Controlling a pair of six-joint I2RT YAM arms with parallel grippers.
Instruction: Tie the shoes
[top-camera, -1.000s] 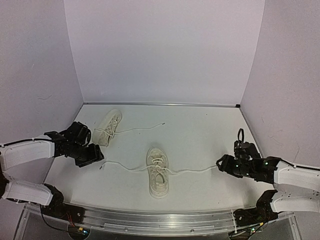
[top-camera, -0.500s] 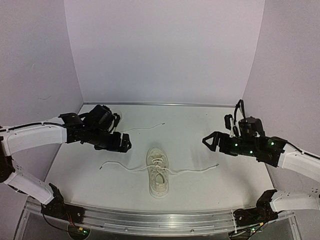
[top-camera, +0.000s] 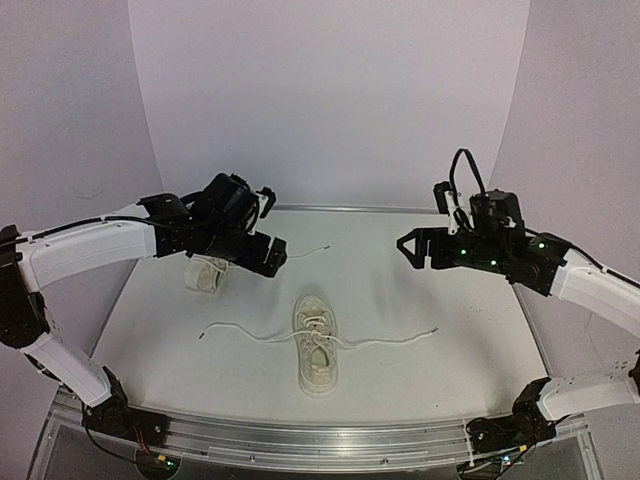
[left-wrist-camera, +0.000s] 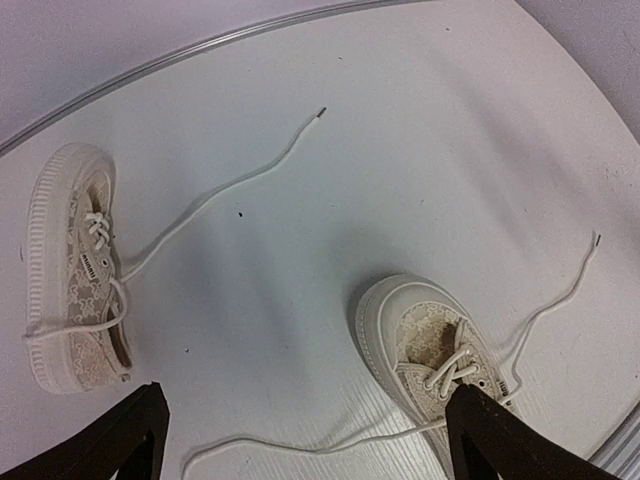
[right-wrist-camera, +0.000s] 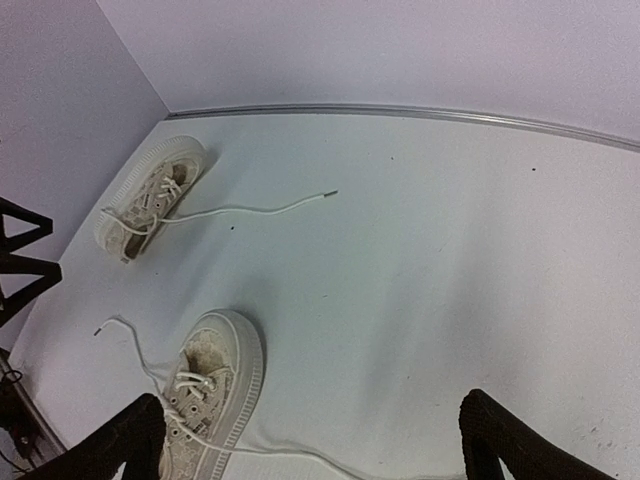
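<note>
You held the left fingers (left-wrist-camera: 120, 445) and right fingers (right-wrist-camera: 125, 445) spread wide and empty above the white bench (top-camera: 440, 310). Two cream-white canvas lace-up sneakers lay on it: the near sneaker (top-camera: 316, 352) mid-bench, the far sneaker (top-camera: 203, 275) back-left, partly behind your left arm (top-camera: 90, 255). Their thin white laces (top-camera: 380, 344) trailed loose; no bow showed, though the near one possibly had a first crossing, so both were yet to tie

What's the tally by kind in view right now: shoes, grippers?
Shoes: 2 (near shoe, far shoe)
Grippers: 2 (left gripper, right gripper), both open and empty
Total: 4
</note>
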